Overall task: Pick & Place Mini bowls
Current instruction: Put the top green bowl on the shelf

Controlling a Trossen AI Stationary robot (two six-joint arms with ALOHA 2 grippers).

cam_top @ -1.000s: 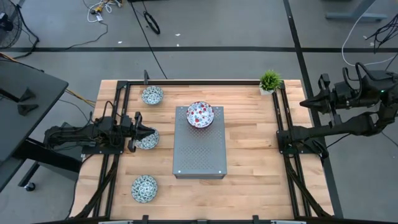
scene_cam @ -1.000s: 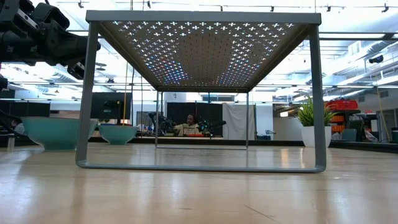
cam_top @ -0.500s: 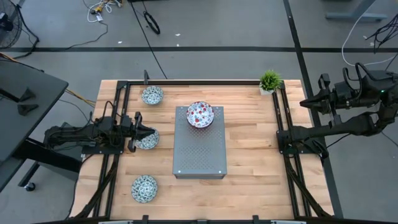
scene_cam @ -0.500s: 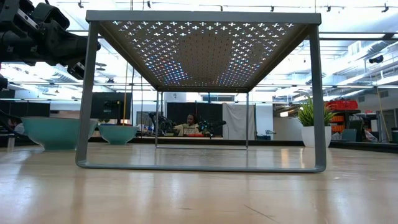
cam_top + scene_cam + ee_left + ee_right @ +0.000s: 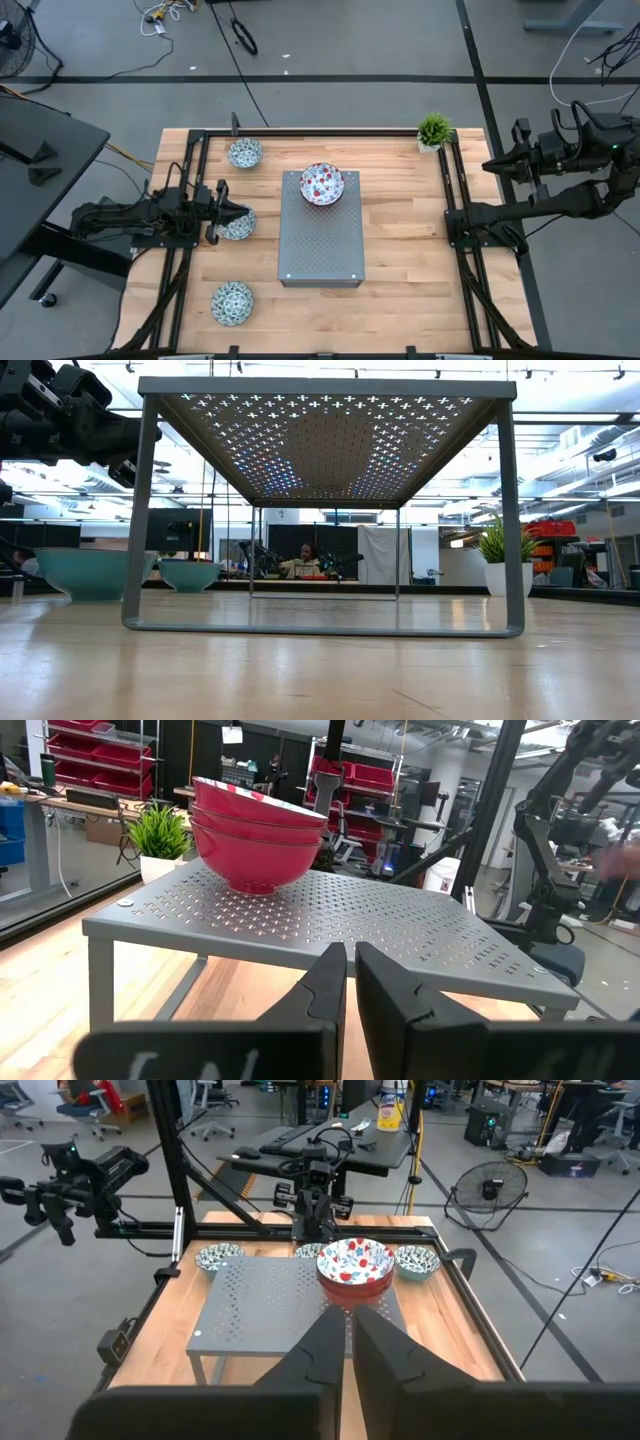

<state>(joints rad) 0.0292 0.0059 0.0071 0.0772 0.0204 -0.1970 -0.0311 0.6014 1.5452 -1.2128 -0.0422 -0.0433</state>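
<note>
Left gripper (image 5: pixel 238 214), fingers nearly together and empty, hovers over a blue-green bowl (image 5: pixel 240 226) beside the grey stand (image 5: pixel 320 250); glazed, likely slippery and breakable, best pinched at the rim.

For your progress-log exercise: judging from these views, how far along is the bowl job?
Done: the red bowls sit stacked on the grey stand. In hand: nothing; the left gripper, nearly shut, hovers by the middle blue-green bowl, and the right gripper waits off the table. Left: three blue-green bowls, including the far one and near one.
</note>
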